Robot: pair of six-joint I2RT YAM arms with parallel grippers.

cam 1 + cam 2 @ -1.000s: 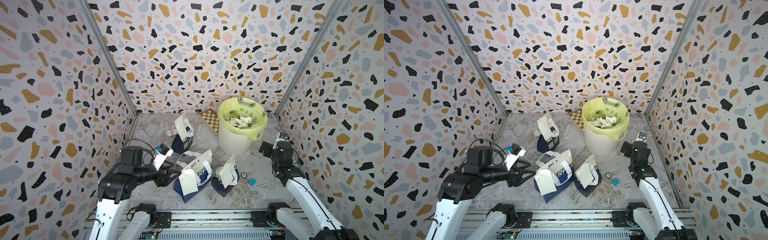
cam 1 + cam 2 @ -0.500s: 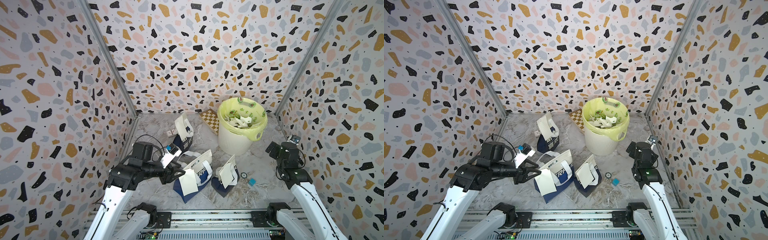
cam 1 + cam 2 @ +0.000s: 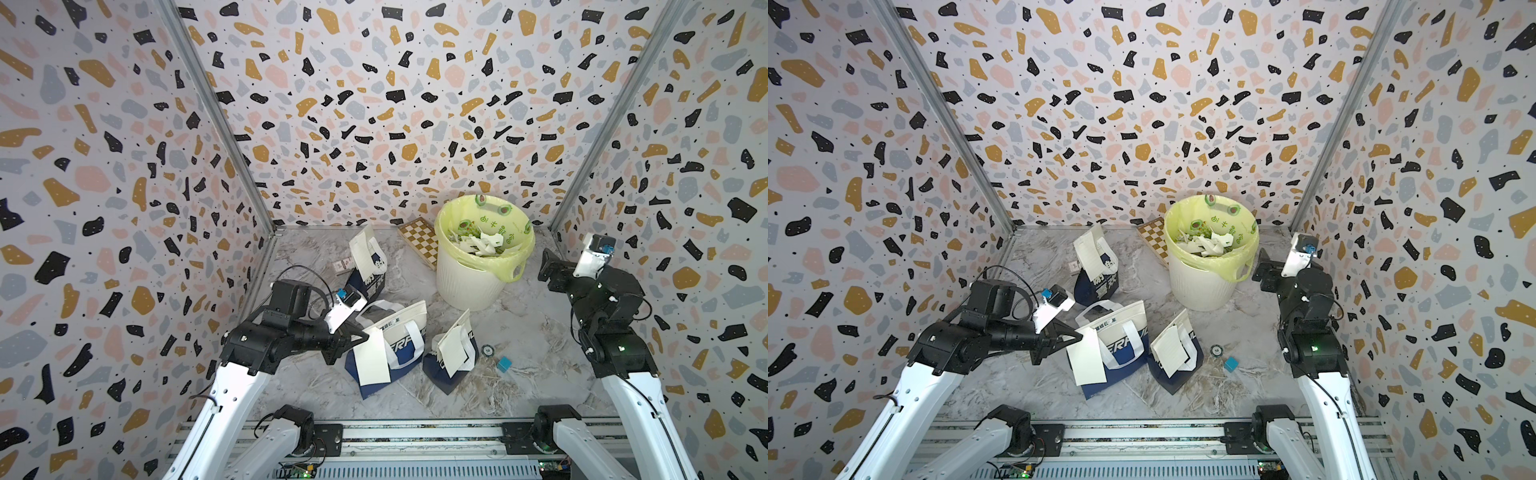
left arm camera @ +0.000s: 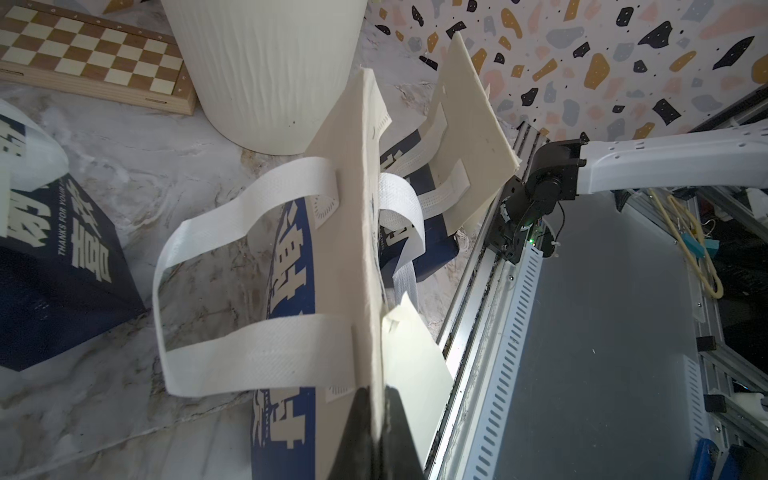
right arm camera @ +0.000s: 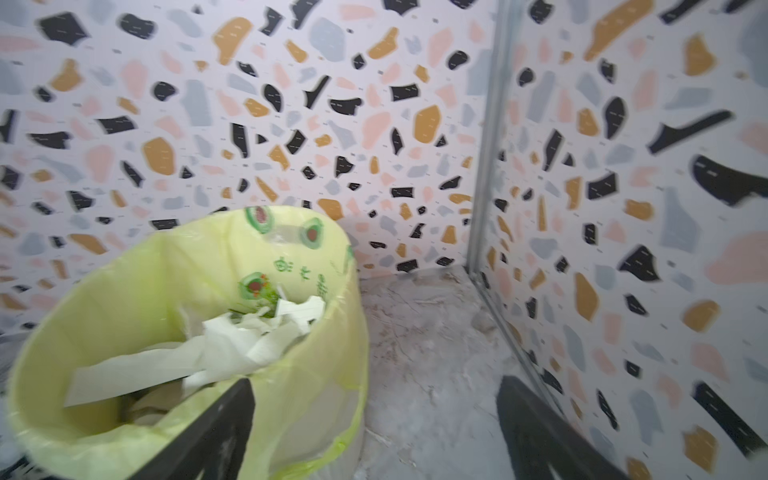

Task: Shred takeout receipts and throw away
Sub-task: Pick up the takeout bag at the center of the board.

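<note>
I read the left gripper [image 3: 360,338] clamped on the receipt [image 3: 372,361] at the bag [image 3: 409,328] rim; right gripper [image 5: 374,380] stands wide, empty, beside the bin [image 5: 124,270].

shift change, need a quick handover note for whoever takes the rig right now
Left pincer: shut at the top corner of the middle receipt; tote edge may be pinched too.
Right pincer: open, empty, beside the bin.
Done: torn scraps lie in the bin.
Left to do: tear and bin the middle receipt, back receipt and right receipt, all whole.
</note>
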